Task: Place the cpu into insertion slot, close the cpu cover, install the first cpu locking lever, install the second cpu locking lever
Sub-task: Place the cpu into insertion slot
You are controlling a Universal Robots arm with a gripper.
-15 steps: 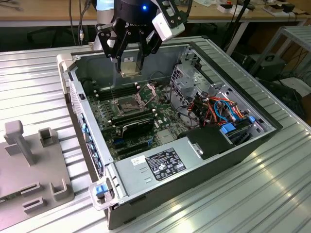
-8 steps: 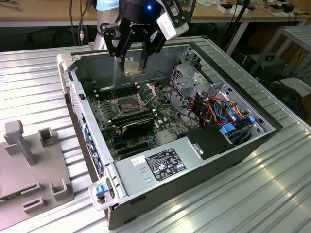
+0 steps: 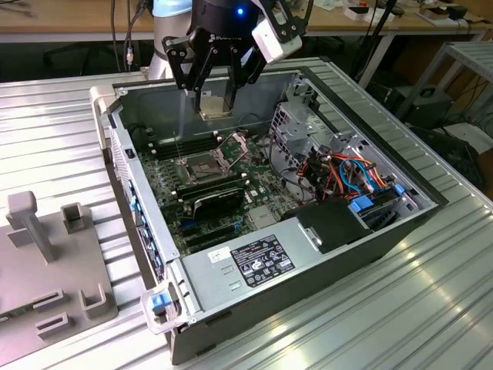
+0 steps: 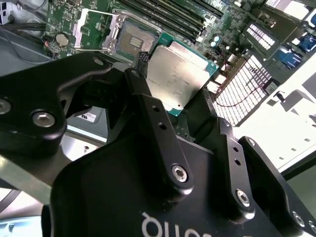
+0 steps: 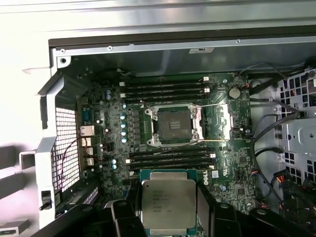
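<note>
Two fingers [image 4: 153, 118] clamp the cpu [image 5: 168, 205] by its edges as the gripper [image 3: 216, 104] hangs, pointing down, over the open computer case [image 3: 370, 239]. Well below, the insertion slot [image 5: 174, 126] lies bare between memory sticks [image 5: 165, 89], cpu cover [image 4: 116, 27] swung open.

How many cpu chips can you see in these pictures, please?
1. The cpu sits clamped in the hand, above the motherboard and apart from the insertion slot, which is empty. Nothing suggests another is hidden.
</note>
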